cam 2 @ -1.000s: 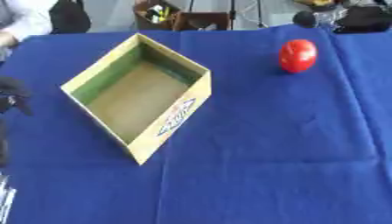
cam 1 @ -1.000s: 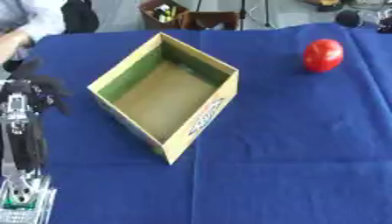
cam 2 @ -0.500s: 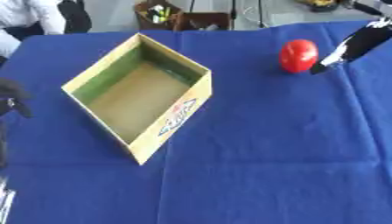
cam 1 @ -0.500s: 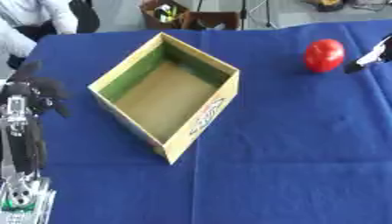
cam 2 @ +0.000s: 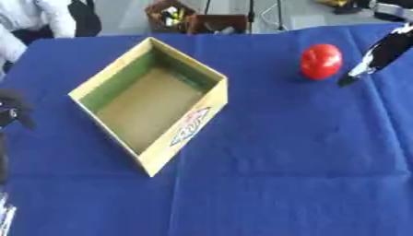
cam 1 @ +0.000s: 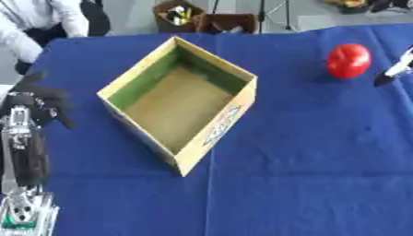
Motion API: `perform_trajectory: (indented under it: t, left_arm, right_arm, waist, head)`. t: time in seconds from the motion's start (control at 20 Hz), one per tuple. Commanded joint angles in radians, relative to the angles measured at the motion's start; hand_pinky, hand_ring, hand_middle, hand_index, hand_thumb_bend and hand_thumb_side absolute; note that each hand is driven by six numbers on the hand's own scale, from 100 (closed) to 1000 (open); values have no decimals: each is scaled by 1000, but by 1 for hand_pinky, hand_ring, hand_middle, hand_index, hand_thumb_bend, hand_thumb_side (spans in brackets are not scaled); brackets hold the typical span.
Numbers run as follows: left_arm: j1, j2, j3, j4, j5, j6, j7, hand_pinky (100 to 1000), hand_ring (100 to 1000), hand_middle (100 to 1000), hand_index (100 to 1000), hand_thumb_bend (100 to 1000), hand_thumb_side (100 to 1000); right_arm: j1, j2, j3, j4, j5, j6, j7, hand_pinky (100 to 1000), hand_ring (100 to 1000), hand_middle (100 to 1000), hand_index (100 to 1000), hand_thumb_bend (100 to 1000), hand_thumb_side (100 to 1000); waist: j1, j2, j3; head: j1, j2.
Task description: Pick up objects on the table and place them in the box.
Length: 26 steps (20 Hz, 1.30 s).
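An open cardboard box (cam 1: 209,138) with a green inner wall stands empty on the blue tablecloth, left of centre. A red round object (cam 2: 321,61) lies on the cloth at the upper right. My right hand (cam 2: 380,50) comes in from the upper right with straight fingers pointing down-left, its tip just right of the red object and apart from it. My left hand (cam 1: 38,101) hovers at the left edge beside the box, fingers relaxed, holding nothing.
The blue cloth (cam 2: 290,175) covers the whole table. A person in white sits past the far left corner (cam 1: 32,23). Brown containers (cam 1: 193,16) stand beyond the far edge.
My right hand has come in from the upper right and moved down toward the red object. The left hand, box and red object stay put.
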Motion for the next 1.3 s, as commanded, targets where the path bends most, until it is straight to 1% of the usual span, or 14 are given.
perform_trajectory:
  t: [0.05, 0.25, 0.45, 0.75, 0.95, 1.1, 1.3]
  left_arm:
    - [-1, 10, -5, -18, -7, 2, -2, 299, 494, 523, 828, 100, 976]
    - [-2, 10, -7, -18, -9, 3, -5, 299, 494, 523, 828, 100, 975]
    - [-4, 9, -10, -18, -10, 2, -8, 298, 493, 522, 826, 100, 972]
    - [-10, 8, -13, -18, -10, 0, -11, 298, 493, 523, 827, 100, 971]
    - [-11, 7, -13, -18, -9, -1, -12, 296, 493, 523, 827, 100, 970]
    - [-13, 6, -15, -18, -10, -1, -14, 295, 492, 523, 827, 100, 969]
    - [-15, 4, -18, -18, -11, -3, -17, 294, 492, 523, 827, 100, 968]
  right_arm:
    - [-44, -30, -22, 28, 26, -8, -2, 883, 963, 886, 986, 942, 413]
    - [-74, -14, -33, 75, 57, -2, -18, 877, 961, 881, 978, 934, 404]
    - [-97, 0, -40, 134, 104, 2, -37, 879, 964, 886, 975, 888, 404]
    - [-123, 28, -61, 220, 160, -4, -76, 878, 970, 885, 976, 886, 387]
    - [-130, 39, -69, 244, 174, -8, -92, 877, 973, 883, 976, 882, 370]
    - [-136, 45, -79, 255, 179, -3, -100, 877, 976, 881, 978, 886, 358]
    - [-140, 48, -85, 265, 186, 4, -104, 876, 977, 882, 978, 869, 353]
  waist:
    - [-3, -14, 4]
    - [-2, -7, 12]
    - [-2, 0, 22]
    - [-1, 13, 36]
    - [2, 24, 46]
    - [4, 35, 53]
    - [7, 48, 63]
  head:
    - [-8, -13]
    - [-24, -22]
    - [-39, -33]
    - [-61, -49]
    - [-79, -60]
    - [-93, -72]
    - [-107, -88]
